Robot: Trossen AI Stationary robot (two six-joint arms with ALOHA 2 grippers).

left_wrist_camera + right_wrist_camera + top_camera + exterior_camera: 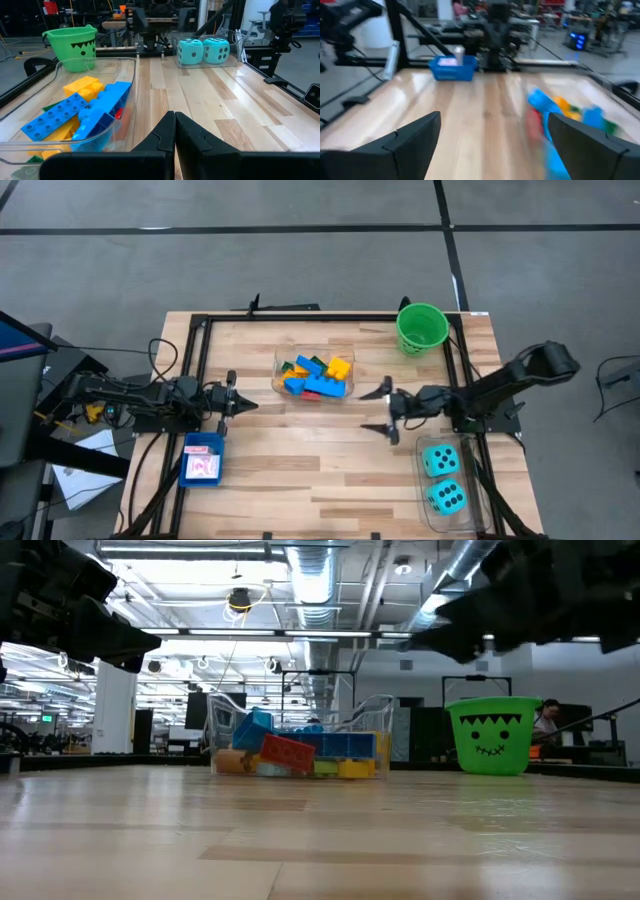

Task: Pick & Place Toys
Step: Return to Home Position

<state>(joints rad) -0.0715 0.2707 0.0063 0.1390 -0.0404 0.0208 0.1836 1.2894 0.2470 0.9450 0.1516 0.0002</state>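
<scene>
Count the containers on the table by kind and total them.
Clear plastic tubs: 2, the brick tub and the dice tub
Blue tray: 1
Green bucket: 1
Total: 4

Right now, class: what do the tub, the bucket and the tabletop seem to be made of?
Tub: clear glossy plastic, bricks visible through its wall. Bucket: green plastic, probably, smooth with a printed black face. Tabletop: pale wood, seemingly sealed; plank seams, grain and a slight sheen.
</scene>
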